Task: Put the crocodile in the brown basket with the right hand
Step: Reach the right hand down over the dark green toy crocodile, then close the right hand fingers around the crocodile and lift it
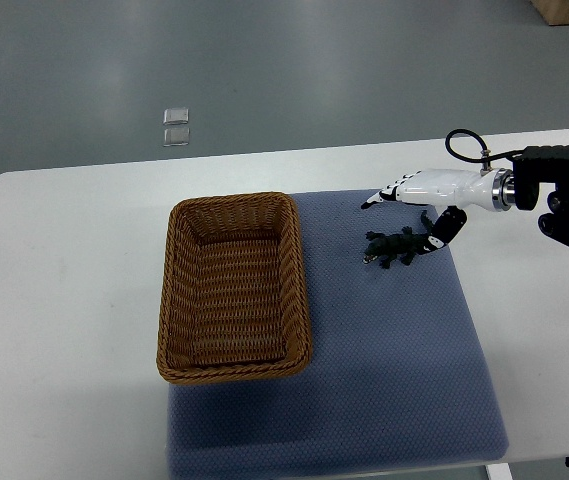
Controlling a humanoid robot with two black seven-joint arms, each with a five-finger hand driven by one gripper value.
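Right hand, open and empty just above the crocodile, should lower and close squarely round its body before lifting toward the brown basket.

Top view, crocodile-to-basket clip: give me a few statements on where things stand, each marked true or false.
1. The brown basket holds nothing. True.
2. The crocodile lies in the basket. False: it lies on the blue mat, to the right of the basket.
3. The right hand reaches in from the right edge and is over the crocodile. True.
4. The left hand steadies the basket. False: no left hand is in view.
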